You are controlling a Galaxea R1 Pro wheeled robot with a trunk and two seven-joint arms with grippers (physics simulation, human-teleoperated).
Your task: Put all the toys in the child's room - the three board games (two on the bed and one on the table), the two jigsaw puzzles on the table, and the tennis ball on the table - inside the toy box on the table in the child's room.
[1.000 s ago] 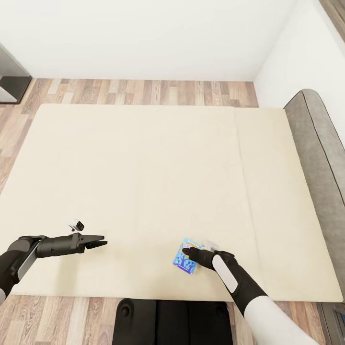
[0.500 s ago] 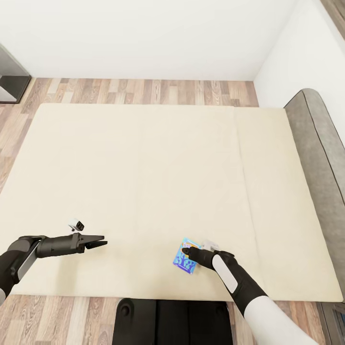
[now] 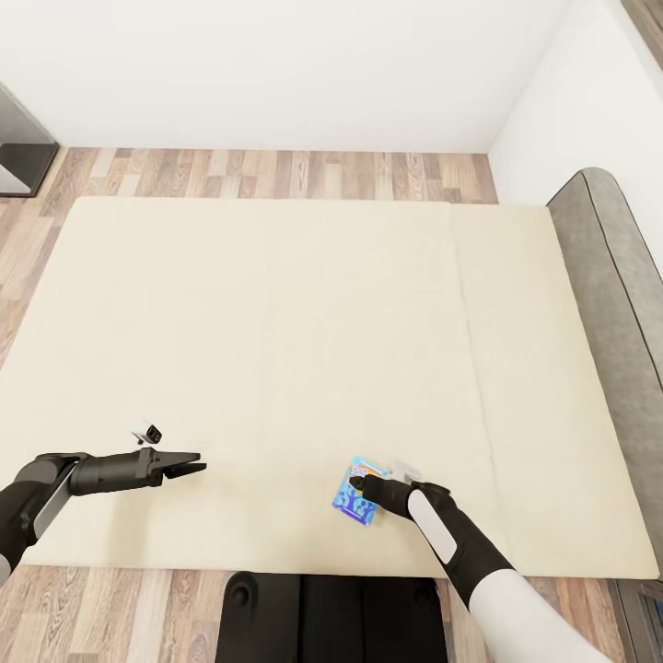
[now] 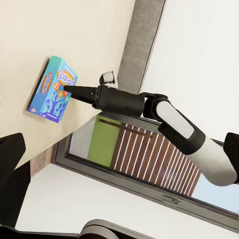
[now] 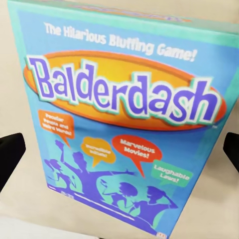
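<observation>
Nothing has moved but my head view, slightly. Balderdash board game (image 3: 354, 492) lies flat on the bed (image 3: 276, 322) near its front edge, long axis running near-to-far, directly under my right end effector (image 3: 361, 486), fingers spread wide astride it; left end effector (image 3: 195, 463), open, hovers well left.

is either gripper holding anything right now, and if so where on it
Nothing is held. The right gripper hovers open over the blue Balderdash board game box lying on the beige mattress, jaws either side of it. The left gripper is empty.
</observation>
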